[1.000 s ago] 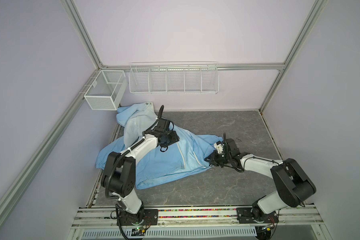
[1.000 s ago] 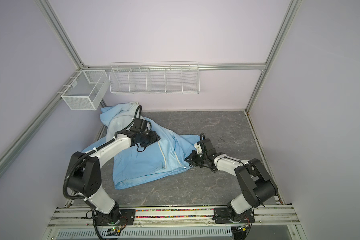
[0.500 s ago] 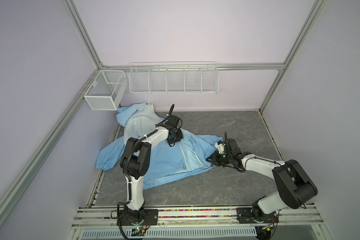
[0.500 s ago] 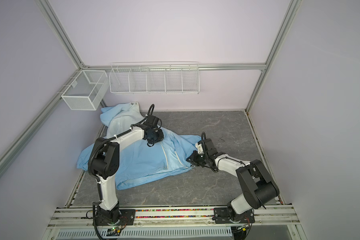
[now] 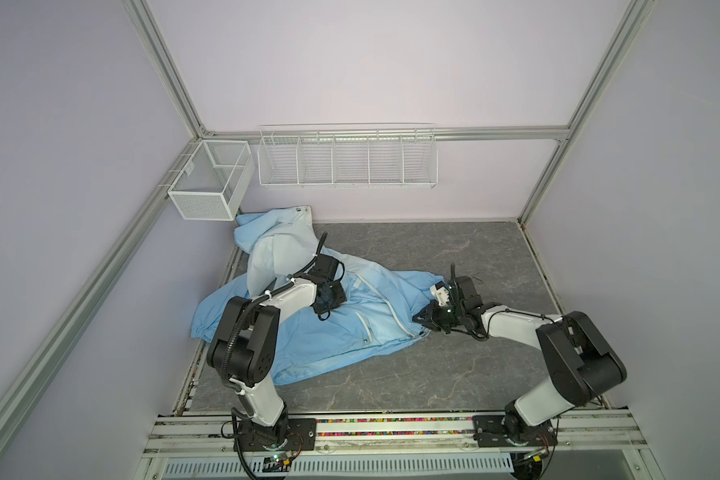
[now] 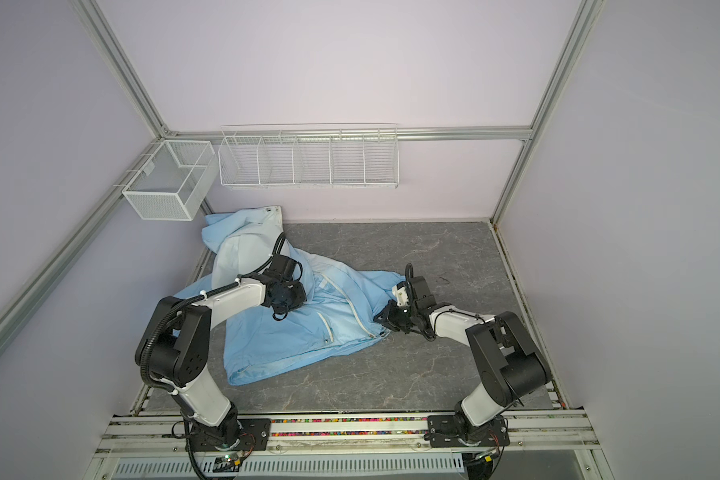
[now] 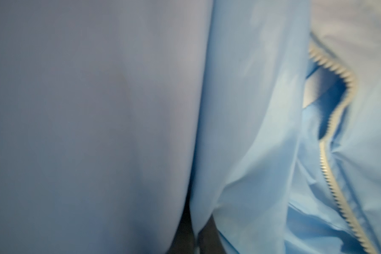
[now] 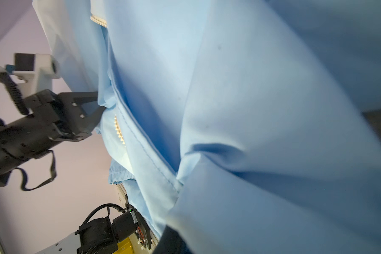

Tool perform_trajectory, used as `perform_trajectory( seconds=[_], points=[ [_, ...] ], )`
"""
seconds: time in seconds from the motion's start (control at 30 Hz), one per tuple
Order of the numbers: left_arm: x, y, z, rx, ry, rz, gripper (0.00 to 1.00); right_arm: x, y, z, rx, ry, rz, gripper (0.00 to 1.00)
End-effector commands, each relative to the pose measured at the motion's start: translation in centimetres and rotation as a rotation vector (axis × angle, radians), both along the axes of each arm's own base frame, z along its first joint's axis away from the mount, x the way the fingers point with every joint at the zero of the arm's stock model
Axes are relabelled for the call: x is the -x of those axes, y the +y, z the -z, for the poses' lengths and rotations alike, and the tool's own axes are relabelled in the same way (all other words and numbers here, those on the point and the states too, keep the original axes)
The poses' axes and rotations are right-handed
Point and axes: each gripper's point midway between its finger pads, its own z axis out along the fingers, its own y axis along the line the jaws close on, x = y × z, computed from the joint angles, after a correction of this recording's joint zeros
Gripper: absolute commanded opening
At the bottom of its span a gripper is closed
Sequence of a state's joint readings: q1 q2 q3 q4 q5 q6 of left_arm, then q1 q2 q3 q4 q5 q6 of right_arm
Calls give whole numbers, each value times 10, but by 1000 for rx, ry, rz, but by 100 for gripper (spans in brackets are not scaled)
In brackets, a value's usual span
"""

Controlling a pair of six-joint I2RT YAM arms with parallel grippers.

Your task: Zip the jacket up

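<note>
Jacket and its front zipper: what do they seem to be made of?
The light-blue hooded jacket looks like thin, smooth synthetic weave, perhaps nylon or polyester: faint sheen and soft, fine folds. The cream-white front zipper seems moulded plastic: chunky matte teeth, no metallic glint.

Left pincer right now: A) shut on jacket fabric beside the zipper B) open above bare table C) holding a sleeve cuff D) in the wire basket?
A: the right wrist view shows the left pincer closed on a fold of the jacket next to the zipper teeth.
</note>
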State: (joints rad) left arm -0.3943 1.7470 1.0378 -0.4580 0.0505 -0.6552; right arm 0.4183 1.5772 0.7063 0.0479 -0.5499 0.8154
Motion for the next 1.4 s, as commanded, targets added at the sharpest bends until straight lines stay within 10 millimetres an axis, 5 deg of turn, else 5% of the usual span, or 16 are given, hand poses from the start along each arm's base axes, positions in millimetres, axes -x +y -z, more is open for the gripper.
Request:
perform_trajectory(
  seconds=[0.0,0.13,0.27,0.57,0.73,0.97,1.1,1.37],
  points=[
    [9,4,12,-3,38,-13,0,-7,-1,-34,9,-97,-36,15],
    [5,9,-2,16,18,-26,18,-8,-10,-62,75,-178,-52,31],
    [3,16,-39,19,-35,-34,37,-5,-20,-79,134,-229,-53,56],
    [3,15,-142,81,-195,-18,57,-8,-8,-88,118,-248,-81,64],
    [-8,-16,-165,200,-240,22,59,-5,3,-68,106,-203,-110,65],
    [-36,-76,-154,256,-223,99,59,11,-1,-35,137,-148,-119,79],
    [-57,-100,-137,281,-202,114,56,13,-2,-23,150,-131,-125,78],
    [-86,-105,-91,312,-159,61,54,7,24,-30,-10,-118,-159,36]
  ],
)
